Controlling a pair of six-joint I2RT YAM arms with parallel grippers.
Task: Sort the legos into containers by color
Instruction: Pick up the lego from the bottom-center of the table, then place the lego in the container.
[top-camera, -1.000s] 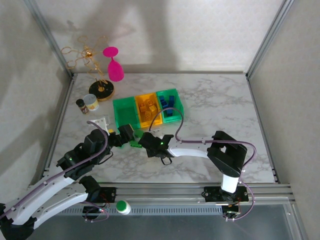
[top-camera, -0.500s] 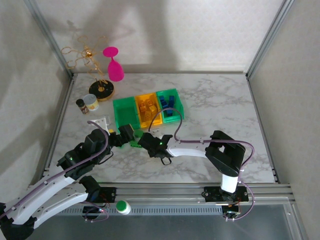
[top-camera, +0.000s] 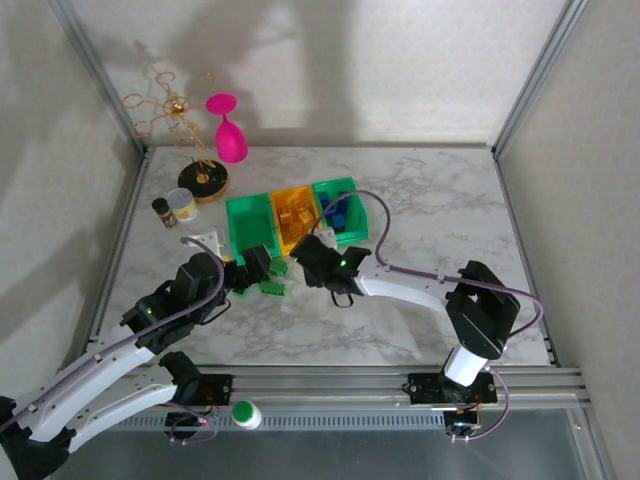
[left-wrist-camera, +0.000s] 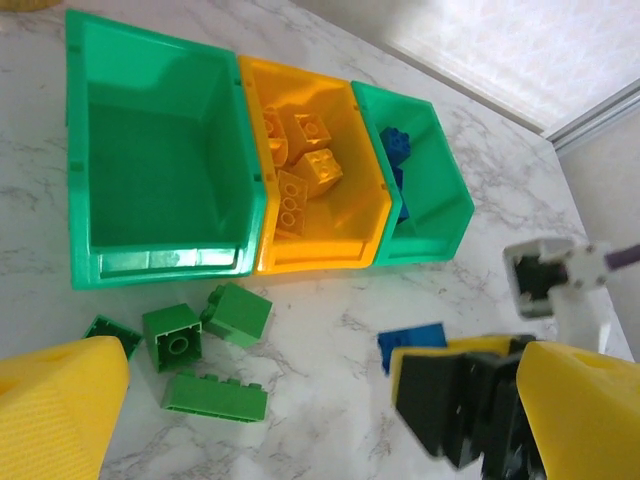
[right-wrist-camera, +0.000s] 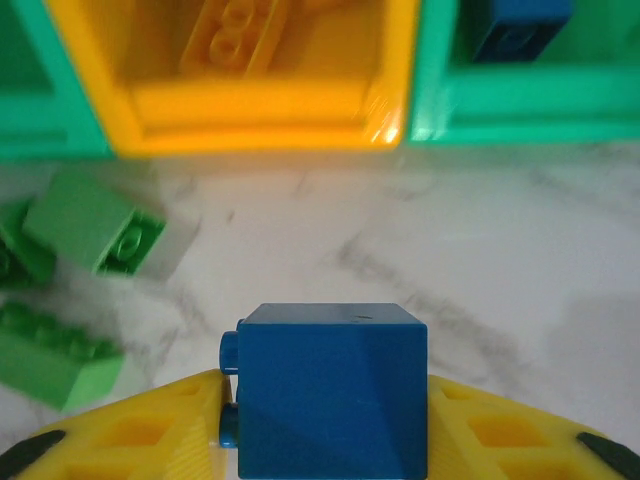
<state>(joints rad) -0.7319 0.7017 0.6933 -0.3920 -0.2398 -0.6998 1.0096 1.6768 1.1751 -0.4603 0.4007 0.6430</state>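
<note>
Right end effector (right-wrist-camera: 327, 425) clamped partway shut on blue brick (right-wrist-camera: 330, 385). Studs face 9 o'clock in wrist view. Brick approx cube-shaped, so can't tell long axis. It sits over bench (right-wrist-camera: 480, 250), at 6 o'clock from yellow-orange bin (right-wrist-camera: 260, 105). Left end effector (left-wrist-camera: 320, 420) spread wide, holding nothing. Long green brick (left-wrist-camera: 215, 397) lies on bench w/ long axis approx 9–3.

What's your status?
Left fingers open. Right fingers shut on blue brick, short of right bin. Four green bricks loose before left bin.
</note>
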